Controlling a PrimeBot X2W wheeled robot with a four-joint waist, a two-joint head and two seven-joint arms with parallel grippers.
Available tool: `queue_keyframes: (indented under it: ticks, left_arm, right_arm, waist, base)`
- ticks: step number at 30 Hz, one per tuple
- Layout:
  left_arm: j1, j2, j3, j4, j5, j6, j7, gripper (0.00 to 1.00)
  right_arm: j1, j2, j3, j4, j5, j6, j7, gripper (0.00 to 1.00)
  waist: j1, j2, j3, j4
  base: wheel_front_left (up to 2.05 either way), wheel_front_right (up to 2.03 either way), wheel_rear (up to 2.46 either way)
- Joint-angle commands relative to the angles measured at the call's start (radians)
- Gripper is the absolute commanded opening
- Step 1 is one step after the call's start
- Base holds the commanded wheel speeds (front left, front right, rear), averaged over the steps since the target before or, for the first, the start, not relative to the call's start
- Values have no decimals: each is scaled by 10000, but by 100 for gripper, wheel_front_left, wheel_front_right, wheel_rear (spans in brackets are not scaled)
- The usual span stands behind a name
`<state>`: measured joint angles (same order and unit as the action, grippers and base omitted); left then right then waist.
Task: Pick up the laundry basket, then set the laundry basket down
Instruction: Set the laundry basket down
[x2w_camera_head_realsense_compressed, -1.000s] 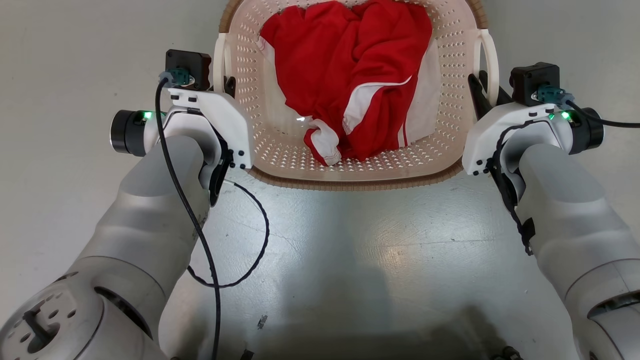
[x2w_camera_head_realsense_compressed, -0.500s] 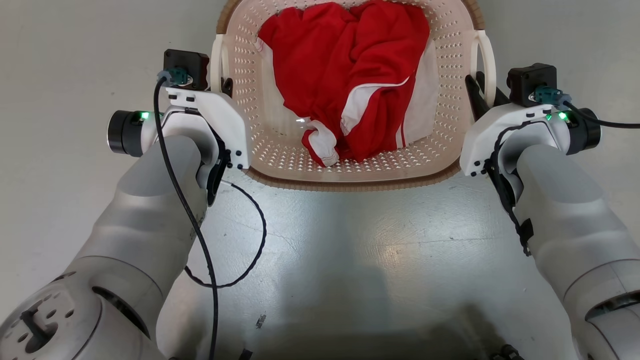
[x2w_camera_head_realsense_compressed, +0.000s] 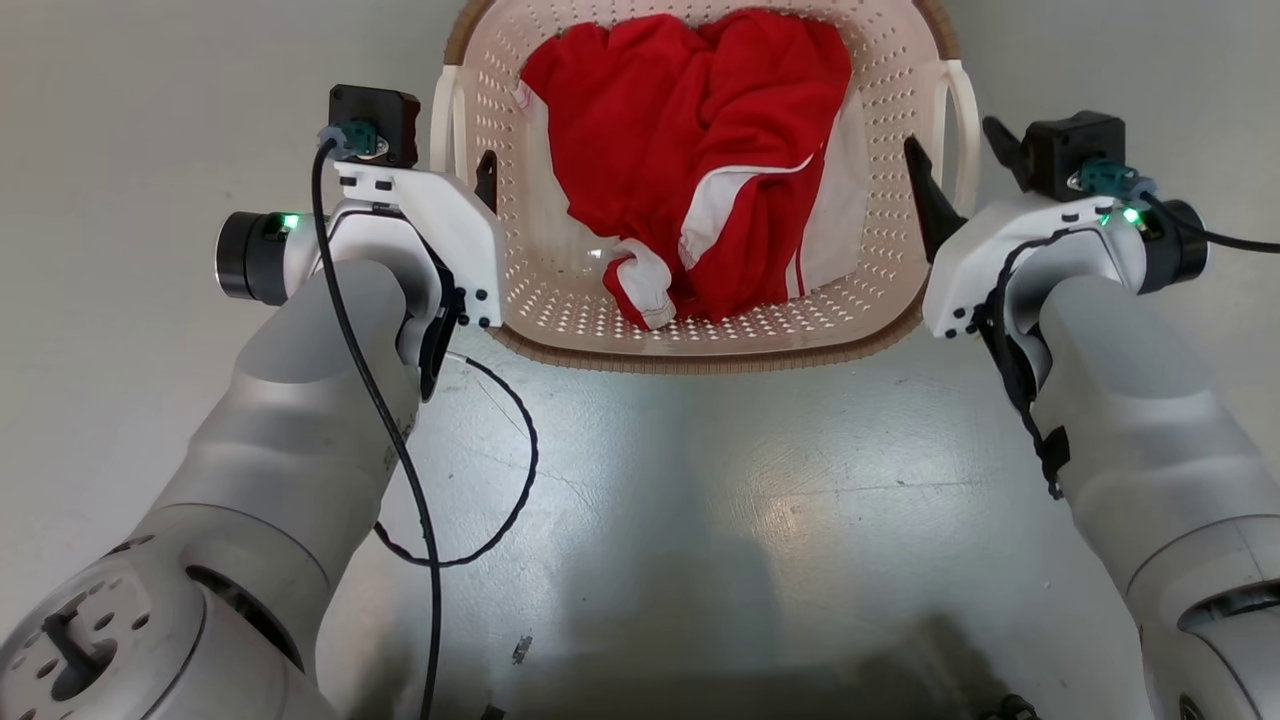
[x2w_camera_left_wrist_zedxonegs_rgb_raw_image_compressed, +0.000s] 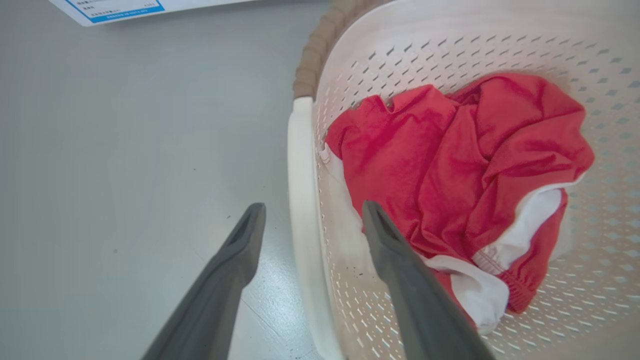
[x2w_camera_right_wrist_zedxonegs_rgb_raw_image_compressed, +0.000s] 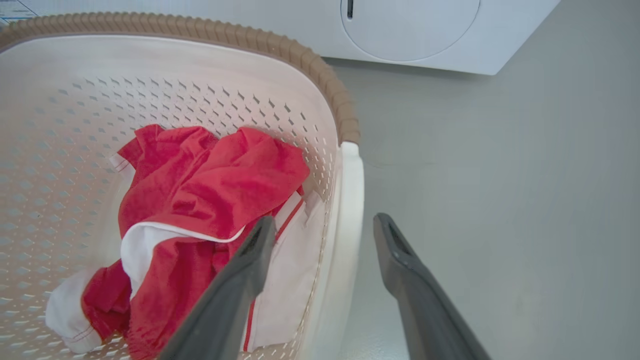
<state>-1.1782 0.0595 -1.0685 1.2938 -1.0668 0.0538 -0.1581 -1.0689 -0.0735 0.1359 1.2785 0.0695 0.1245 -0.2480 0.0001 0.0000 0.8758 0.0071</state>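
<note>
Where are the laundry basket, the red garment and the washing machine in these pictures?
laundry basket (x2w_camera_head_realsense_compressed: 700, 360): head view, brown near rim.
red garment (x2w_camera_head_realsense_compressed: 690, 130): head view, middle of the red cloth.
washing machine (x2w_camera_right_wrist_zedxonegs_rgb_raw_image_compressed: 410, 30): right wrist view, round door.

Under you lies a smooth, pale grey floor (x2w_camera_head_realsense_compressed: 700, 480), glossy enough to throw back a soft patch of light, with a dark shadow at its near edge. Beyond stands a white washer (x2w_camera_right_wrist_zedxonegs_rgb_raw_image_compressed: 505, 40) with a round door (x2w_camera_right_wrist_zedxonegs_rgb_raw_image_compressed: 410, 25). A blue-edged label (x2w_camera_left_wrist_zedxonegs_rgb_raw_image_compressed: 120, 9) shows nearby.

The laundry basket (x2w_camera_head_realsense_compressed: 562, 305) looks like smooth matt plastic, the red garment (x2w_camera_head_realsense_compressed: 690, 130) is soft cloth, and the floor (x2w_camera_head_realsense_compressed: 760, 480) is kinda glossy.
</note>
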Motion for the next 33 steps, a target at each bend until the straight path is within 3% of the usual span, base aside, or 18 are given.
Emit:
queue_keyframes:
  ticks: [1, 20, 33]
  left_arm:
    - [26, 184, 114, -31, -123, 148, -3, 100]
    - [968, 184, 1041, -241, -551, 269, -1026, 100]
    - [3367, 1074, 3375, -3166, 1808, 857, -1035, 100]
  right_arm:
    - [455, 233, -38, -321, -166, 62, -133, 100]
    - [2159, 233, -1680, -3196, -1484, 62, -136, 100]
    - [3834, 233, -2300, -4775, -2053, 62, -137, 100]
  waist:
    - [0, 0, -82, 1]
    - [0, 0, -2225, 147]
    - [0, 0, -4922, 445]
  base:
    - [0, 0, 0]
    - [0, 0, 0]
    - [0, 0, 0]
